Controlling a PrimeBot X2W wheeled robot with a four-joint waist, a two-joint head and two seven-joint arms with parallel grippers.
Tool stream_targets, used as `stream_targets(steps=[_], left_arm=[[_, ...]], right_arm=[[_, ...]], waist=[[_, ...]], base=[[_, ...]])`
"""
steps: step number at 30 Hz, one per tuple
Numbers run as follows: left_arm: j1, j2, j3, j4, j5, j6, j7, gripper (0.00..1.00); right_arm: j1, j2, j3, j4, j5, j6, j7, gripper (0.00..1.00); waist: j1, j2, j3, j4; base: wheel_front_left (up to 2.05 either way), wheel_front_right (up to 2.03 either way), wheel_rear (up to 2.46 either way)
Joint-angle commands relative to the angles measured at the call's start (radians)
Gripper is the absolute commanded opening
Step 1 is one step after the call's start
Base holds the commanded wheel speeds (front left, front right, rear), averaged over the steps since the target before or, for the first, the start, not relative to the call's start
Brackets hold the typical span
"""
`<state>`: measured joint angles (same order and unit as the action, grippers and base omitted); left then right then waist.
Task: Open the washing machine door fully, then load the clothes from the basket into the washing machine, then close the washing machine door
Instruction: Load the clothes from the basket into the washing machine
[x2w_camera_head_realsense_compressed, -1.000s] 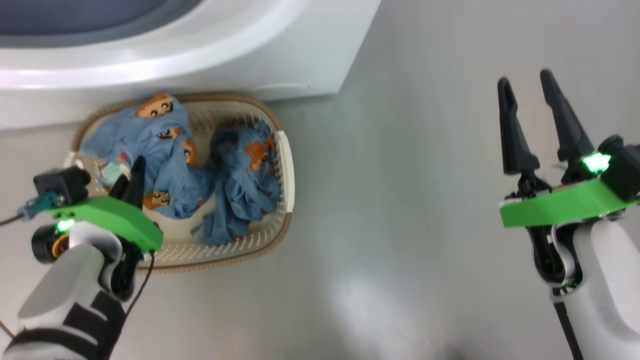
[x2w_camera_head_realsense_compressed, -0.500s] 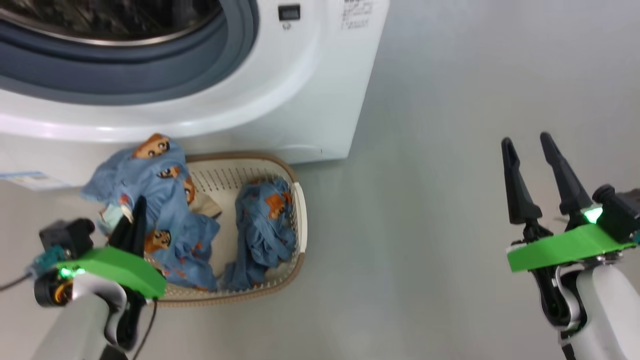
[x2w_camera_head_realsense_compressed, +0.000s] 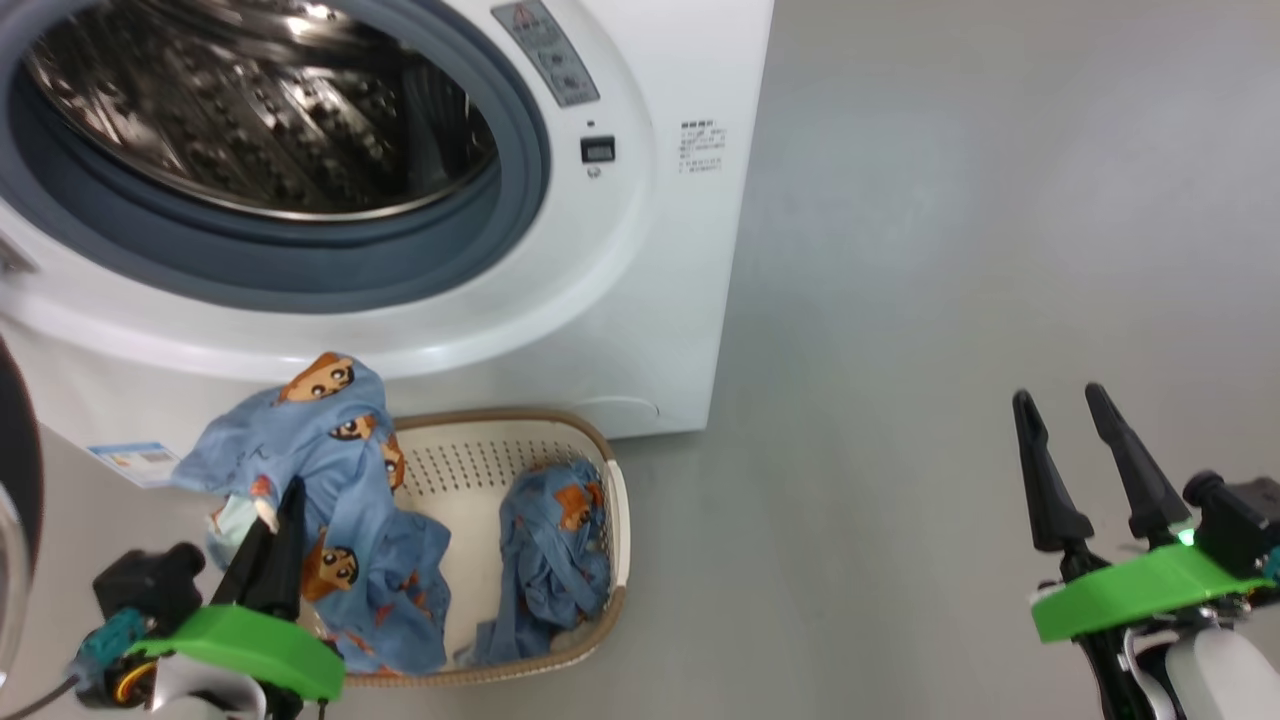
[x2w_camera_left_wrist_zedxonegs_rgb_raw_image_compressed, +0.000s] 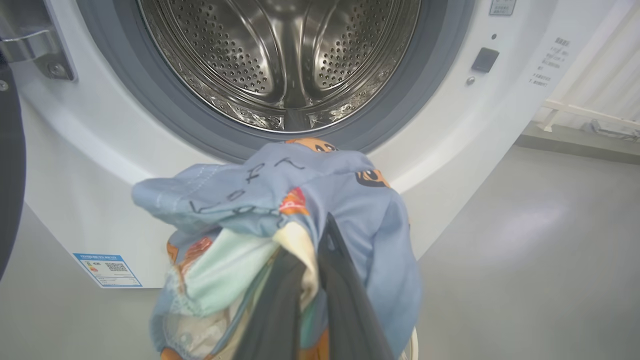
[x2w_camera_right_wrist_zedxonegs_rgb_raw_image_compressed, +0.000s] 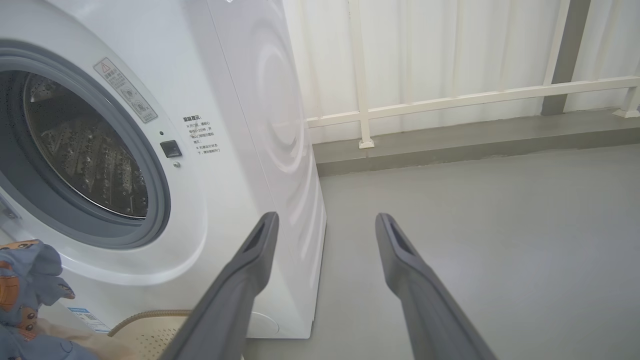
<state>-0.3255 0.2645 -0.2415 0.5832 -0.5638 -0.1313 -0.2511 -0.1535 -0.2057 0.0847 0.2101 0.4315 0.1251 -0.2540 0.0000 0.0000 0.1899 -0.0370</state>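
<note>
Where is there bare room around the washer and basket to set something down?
Free: the grey floor right of the washing machine and basket, up to the open right gripper. Crowded: the basket's left, where the left gripper holds clothes.

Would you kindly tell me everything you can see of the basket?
The basket is a small cream plastic tub with rounded corners, perforated walls and a brown woven-look rim. It stands upright on the grey floor just before the washer's lower front; whether they touch is unclear. One crumpled blue garment lies inside at the right; a second garment, pinched by the left gripper, hangs over its left part, hiding that end.
</note>
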Motion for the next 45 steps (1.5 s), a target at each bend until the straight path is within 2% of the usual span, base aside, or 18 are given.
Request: stream_targets(steps=[1, 12, 26, 36, 45], left_arm=[[0.023, 0.028, 0.058, -0.059, 0.026, 0.001, -0.011, 0.0], [0.165, -0.004, 0.148, -0.251, 0.107, 0.001, -0.011, 0.0], [0.278, -0.059, 0.217, -0.402, 0.161, 0.001, -0.011, 0.0], [0.212, -0.07, 0.225, -0.402, 0.164, 0.001, -0.011, 0.0], [0.026, -0.045, 0.221, -0.356, 0.163, 0.001, -0.011, 0.0]], right_arm=[[0.023, -0.024, 0.008, -0.021, 0.0, 0.006, -0.008, 1.0], [0.085, -0.035, -0.007, -0.026, 0.0, 0.006, -0.008, 1.0], [0.114, -0.032, -0.037, -0.04, -0.005, 0.006, -0.008, 1.0], [0.077, -0.024, -0.042, -0.054, -0.01, 0.006, -0.008, 1.0], [0.005, -0.006, -0.045, -0.066, -0.015, 0.006, -0.008, 1.0]], waist=[[0.0, 0.0, -0.061, 0.012], [0.0, 0.0, -0.114, 0.036], [0.0, 0.0, -0.11, 0.058], [0.0, 0.0, -0.028, 0.047], [0.0, 0.0, 0.1, 0.023]], base=[[0.0, 0.0, 0.0], [0.0, 0.0, 0.0], [0.0, 0.0, 0.0], [0.0, 0.0, 0.0], [0.0, 0.0, 0.0]])
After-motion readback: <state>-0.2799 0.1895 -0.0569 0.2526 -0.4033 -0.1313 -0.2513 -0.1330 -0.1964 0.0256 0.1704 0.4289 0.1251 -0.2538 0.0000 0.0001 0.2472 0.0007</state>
